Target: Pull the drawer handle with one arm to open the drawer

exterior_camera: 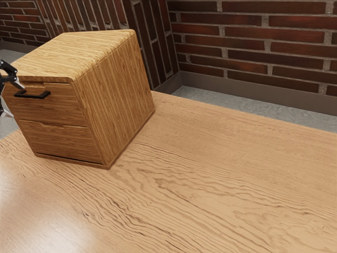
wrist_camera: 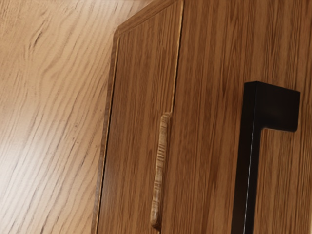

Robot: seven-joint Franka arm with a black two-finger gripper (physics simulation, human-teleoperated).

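A small wooden cabinet (exterior_camera: 84, 89) with two drawer fronts stands on the table at the exterior view's left. The upper drawer (exterior_camera: 47, 108) carries a black bar handle (exterior_camera: 32, 95) and looks flush with the cabinet face. The lower drawer (exterior_camera: 60, 139) has a cut-out grip. My gripper (exterior_camera: 6, 75) shows partly at the exterior view's left edge, just left of and slightly above the handle, apart from it. In the wrist view the black handle (wrist_camera: 251, 165) is close ahead on the upper drawer front (wrist_camera: 209, 97), beside the lower drawer front (wrist_camera: 136, 126) with its notch (wrist_camera: 160, 170).
The wooden table (exterior_camera: 210, 179) stretches wide toward the exterior view's right and front. A red brick wall (exterior_camera: 253, 37) and grey floor strip (exterior_camera: 253, 103) lie behind. A brick wall section with upright bricks stands behind the cabinet.
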